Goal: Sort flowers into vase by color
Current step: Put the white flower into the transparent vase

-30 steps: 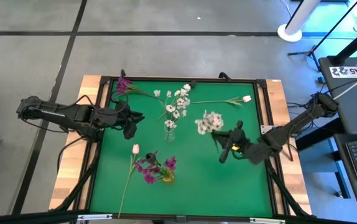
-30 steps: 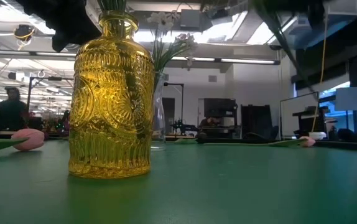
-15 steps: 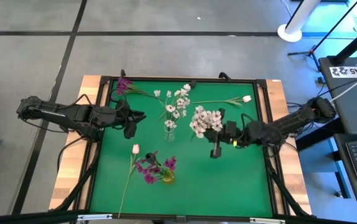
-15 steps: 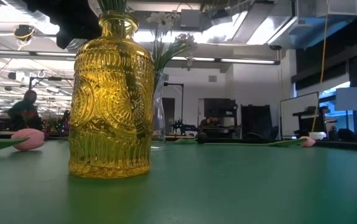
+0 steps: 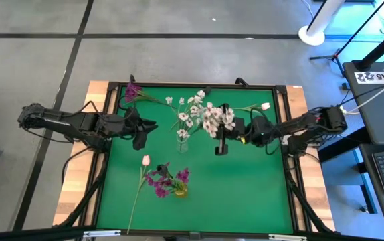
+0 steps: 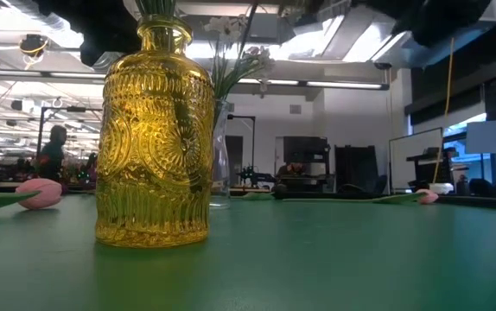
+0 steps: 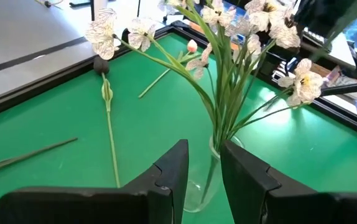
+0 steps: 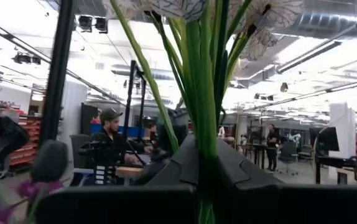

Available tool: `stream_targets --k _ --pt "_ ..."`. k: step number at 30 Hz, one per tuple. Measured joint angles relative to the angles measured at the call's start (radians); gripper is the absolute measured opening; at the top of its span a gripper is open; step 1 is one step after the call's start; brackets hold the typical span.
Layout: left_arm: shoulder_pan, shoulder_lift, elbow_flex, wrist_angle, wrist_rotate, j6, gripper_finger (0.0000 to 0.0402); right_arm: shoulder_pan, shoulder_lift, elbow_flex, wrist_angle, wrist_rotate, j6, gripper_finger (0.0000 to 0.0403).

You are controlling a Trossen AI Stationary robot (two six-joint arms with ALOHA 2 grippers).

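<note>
Your right gripper (image 5: 223,137) is squeezed shut on a white spray (image 5: 217,118), holding its green stalks between the two fingers. You can see that best in the right wrist view, where the stalks (image 8: 204,93) run straight up out of the closed fingers. From above, this bunch hangs just to the 3 o'clock side of the clear vase (image 5: 182,140), which already has white flowers (image 5: 190,110) in it.

What could go wrong? The new bunch could bump the white flowers already standing there and tip the light clear vase over. The stalks could also miss the small mouth and slide down the outside.

Your left gripper (image 5: 140,133) waits at the 9 o'clock side of the clear vase, open by a narrow gap and holding nothing. Its wrist view shows the vase (image 7: 211,163) right past its fingers.

The high view also shows the purple flowers (image 5: 163,181) in the yellow vase (image 5: 178,190), a tulip (image 5: 144,161) lying beside it, another tulip (image 5: 264,106) near 1 o'clock, and a purple stem (image 5: 134,90) at 11 o'clock. The low view shows how tall the yellow vase (image 6: 154,138) is.
</note>
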Motion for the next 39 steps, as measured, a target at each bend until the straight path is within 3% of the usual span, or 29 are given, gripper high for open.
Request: stream_targets --k 11,17,34,39 --pt "0.0 0.0 0.0 0.008 0.04 0.008 0.0089 -0.066 0.144 0.017 0.111 -0.06 0.07 0.0011" --pt "0.0 0.0 0.0 0.007 0.039 0.009 0.0089 -0.066 0.219 0.082 0.1 -0.15 0.07 0.0009" --pt "0.0 0.0 0.0 0.004 0.039 0.009 0.0089 -0.072 0.242 0.092 -0.177 -0.098 0.058 0.0021" --pt "0.0 0.0 0.0 0.003 0.039 0.009 0.0089 -0.072 0.242 0.092 -0.235 -0.015 0.07 0.0021"
